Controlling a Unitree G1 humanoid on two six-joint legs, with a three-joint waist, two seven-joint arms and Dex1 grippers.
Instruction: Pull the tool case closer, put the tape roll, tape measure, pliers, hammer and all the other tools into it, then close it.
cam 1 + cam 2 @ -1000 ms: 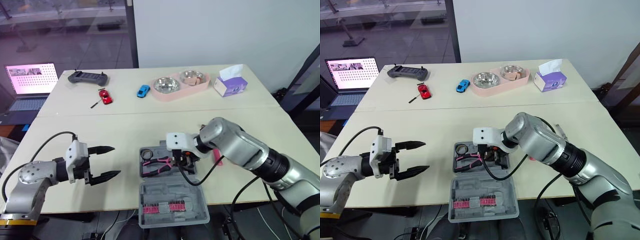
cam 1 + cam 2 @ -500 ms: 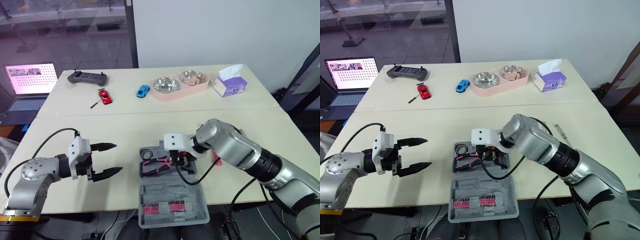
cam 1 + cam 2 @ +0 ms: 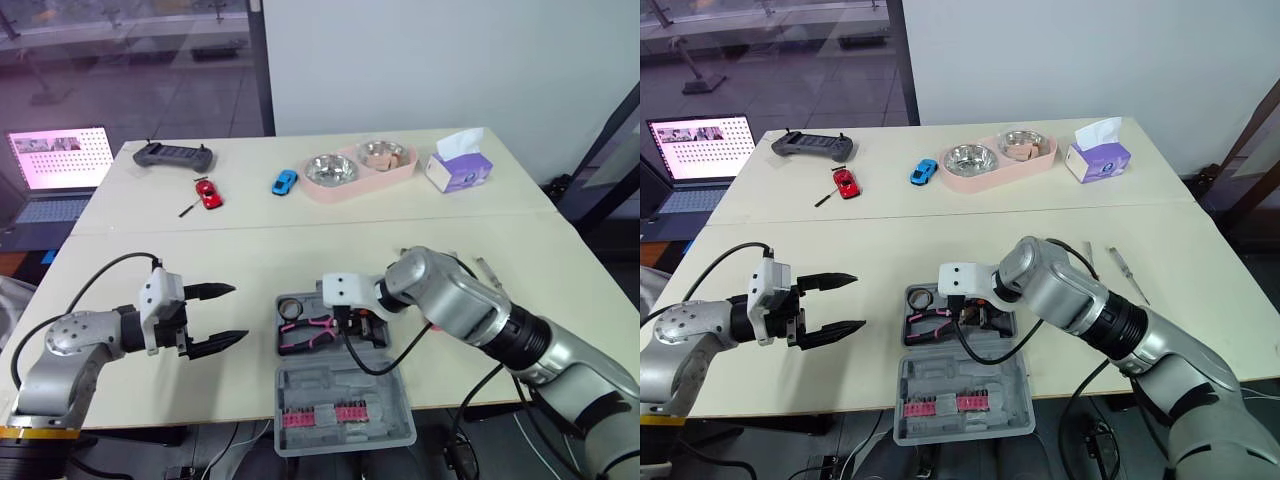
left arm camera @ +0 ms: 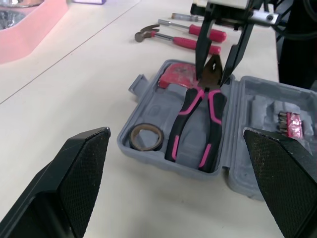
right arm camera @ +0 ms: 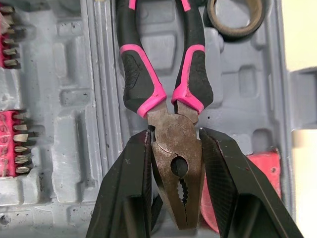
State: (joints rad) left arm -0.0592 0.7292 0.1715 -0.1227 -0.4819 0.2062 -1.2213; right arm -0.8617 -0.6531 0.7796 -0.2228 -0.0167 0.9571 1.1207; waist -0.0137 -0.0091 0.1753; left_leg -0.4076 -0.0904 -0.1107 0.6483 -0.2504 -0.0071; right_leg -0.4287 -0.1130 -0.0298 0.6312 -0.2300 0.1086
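Table [image 3: 250, 260]: right gripper [image 4: 212, 75] still on pliers [image 5: 173, 126]

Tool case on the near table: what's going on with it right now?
The right pincer grips the head of the pink-and-black pliers, which lie in the tray of the open grey plastic tool case beside a brown tape roll. The left pincer hovers open over the table to the case's left. A pink-handled hammer lies on the table outside the case.
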